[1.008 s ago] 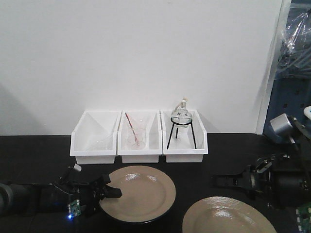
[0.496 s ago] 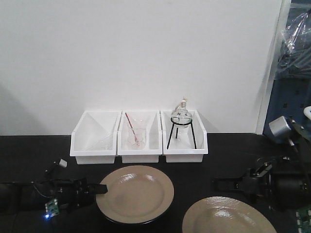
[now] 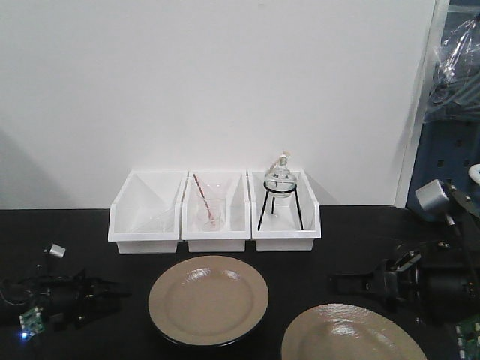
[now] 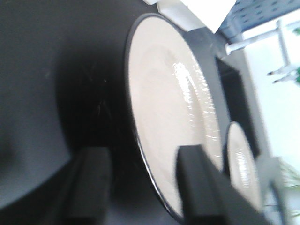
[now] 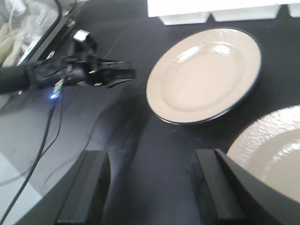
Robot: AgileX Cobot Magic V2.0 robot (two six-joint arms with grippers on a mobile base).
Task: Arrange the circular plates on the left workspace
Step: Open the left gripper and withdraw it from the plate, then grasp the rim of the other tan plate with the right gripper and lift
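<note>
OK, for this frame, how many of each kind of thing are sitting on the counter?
Beige plates: 2
White bins: 3
Glass beaker: 1
Red stirrer: 1
Glass flask: 1
Black tripod: 1
Total: 9 (the left bin's contents are too faint to tell)

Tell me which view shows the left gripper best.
The right wrist view: the whole left gripper shows from the side, short of the plate. The front view shows it small and dark against the counter; its own wrist view shows only two fingertips.
</note>
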